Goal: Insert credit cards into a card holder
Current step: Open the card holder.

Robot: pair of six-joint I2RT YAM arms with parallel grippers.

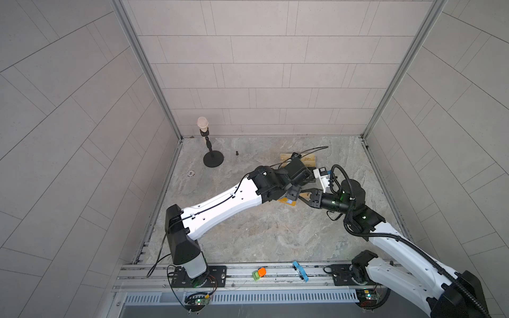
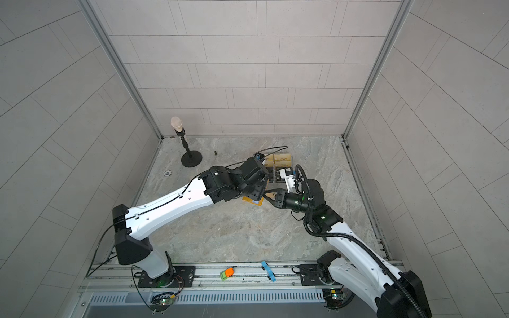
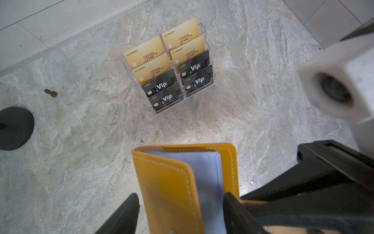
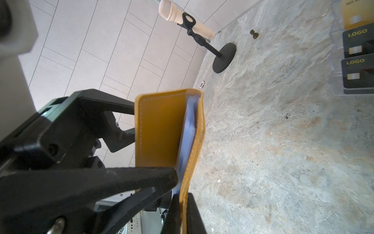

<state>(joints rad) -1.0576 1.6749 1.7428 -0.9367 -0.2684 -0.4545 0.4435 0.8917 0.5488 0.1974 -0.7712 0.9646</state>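
The mustard-yellow card holder (image 3: 172,182) hangs above the table, partly opened, its bluish sleeves (image 4: 189,129) showing. My right gripper (image 4: 183,202) is shut on the edge of one cover. My left gripper (image 3: 180,214) is open and straddles the other cover: one finger (image 3: 234,210) is tucked inside against the sleeves, the other (image 3: 125,214) stands clear outside. In both top views the two grippers meet over the holder (image 1: 289,203) (image 2: 253,201). Several black Vip credit cards (image 3: 162,86) stand in the front rows of a clear stand (image 3: 168,111), beyond the holder.
Gold cards (image 3: 182,30) fill the stand's back rows (image 1: 309,159). A microphone on a round black base (image 1: 213,160) stands at the back left, with a small bolt (image 1: 236,153) and a disc (image 1: 190,173) nearby. Tiled walls close three sides; the front rail carries an orange-green piece (image 1: 259,273).
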